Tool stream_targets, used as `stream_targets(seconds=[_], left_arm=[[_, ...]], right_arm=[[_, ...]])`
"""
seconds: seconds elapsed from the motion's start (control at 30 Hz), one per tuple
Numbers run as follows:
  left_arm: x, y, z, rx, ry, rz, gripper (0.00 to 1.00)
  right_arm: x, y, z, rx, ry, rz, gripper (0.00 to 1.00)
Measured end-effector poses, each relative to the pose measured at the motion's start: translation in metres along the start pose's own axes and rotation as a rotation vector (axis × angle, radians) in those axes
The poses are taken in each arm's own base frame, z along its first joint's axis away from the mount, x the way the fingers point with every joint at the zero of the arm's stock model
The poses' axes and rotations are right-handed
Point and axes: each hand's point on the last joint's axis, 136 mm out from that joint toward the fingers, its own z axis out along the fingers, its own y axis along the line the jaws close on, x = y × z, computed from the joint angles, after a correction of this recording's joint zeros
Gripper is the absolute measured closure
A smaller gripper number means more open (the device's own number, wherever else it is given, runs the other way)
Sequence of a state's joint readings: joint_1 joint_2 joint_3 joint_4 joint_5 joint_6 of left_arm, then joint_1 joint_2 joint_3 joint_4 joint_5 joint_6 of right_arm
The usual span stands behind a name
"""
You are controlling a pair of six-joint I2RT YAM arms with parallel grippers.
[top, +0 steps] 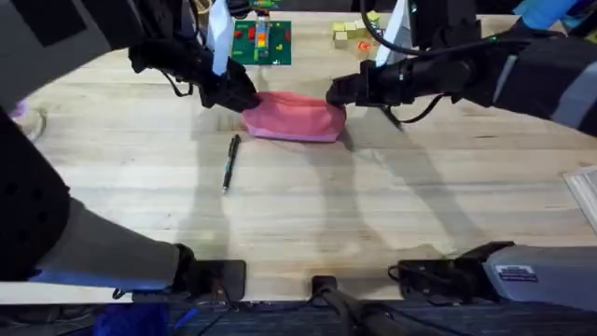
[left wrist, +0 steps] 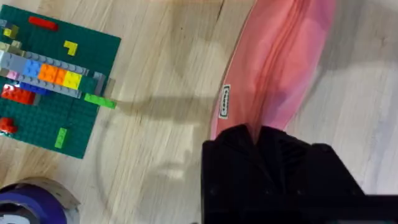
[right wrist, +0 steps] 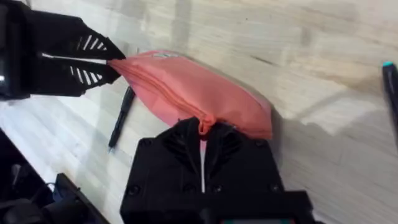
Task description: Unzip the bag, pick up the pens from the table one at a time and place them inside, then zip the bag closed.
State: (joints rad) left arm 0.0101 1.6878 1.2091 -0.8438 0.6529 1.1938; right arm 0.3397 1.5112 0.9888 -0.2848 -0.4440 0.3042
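One dark pen (top: 230,162) lies on the wooden table (top: 373,215), just in front of the pink pencil pouch (top: 297,118). There's a small tag (left wrist: 224,102) on the pouch, lettering too tiny to read. Left gripper (top: 241,98) pinches its left end, right gripper (top: 334,93) is pressed together on the zipper pull (right wrist: 205,123). Green brick baseplate (top: 262,42) sits behind.

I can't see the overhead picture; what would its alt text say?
Two black robot arms hold a pink bag on a pale wooden table: the left tool pinches one end, the right tool the zipper pull. One dark pen lies just in front, and a green brick baseplate sits behind.
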Motion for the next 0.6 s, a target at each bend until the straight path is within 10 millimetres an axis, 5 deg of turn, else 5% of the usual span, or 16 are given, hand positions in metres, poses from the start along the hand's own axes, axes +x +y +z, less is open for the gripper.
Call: stream_targets(seconds=[0.6], left_arm=[[-0.003,-0.002,0.000,0.009,-0.019,-0.001,0.958]], right_arm=[[-0.032,-0.004,-0.001,0.076,-0.141,0.005,0.969]])
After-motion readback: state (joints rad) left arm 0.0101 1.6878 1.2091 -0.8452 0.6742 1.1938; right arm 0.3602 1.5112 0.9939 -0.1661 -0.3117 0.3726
